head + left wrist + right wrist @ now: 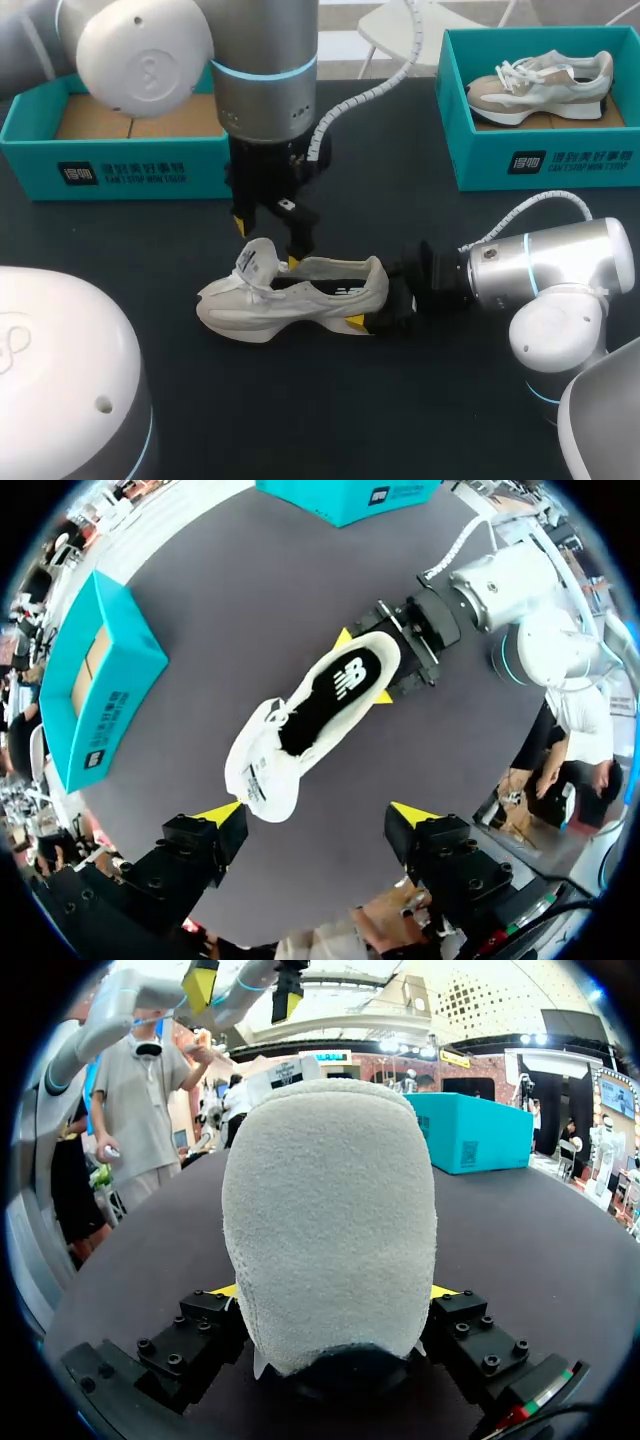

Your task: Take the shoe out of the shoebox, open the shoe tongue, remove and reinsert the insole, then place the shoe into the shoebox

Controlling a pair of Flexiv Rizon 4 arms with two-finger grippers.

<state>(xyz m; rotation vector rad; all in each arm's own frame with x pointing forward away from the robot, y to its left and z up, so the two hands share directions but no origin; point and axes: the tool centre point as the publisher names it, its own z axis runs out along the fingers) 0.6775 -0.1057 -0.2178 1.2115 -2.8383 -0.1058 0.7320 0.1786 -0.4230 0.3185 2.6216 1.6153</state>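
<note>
A white shoe (290, 295) stands upright on the black table, toe to the left. Its raised tongue (258, 260) sits just below my left gripper (266, 243), which hangs open over the shoe's front. In the left wrist view the shoe (310, 715) is ahead of the left gripper (316, 815), with the tongue between the spread yellow tips and touching neither. My right gripper (375, 300) comes in low from the right and is shut on the heel. In the right wrist view the heel (330, 1220) fills the gap between both fingers of that gripper (335, 1295).
An open teal shoebox (110, 150) with cardboard inside stands at the back left. A second teal box (540, 150) at the back right holds another shoe (545, 85). The dark tabletop (330, 420) stretches in front of the shoe.
</note>
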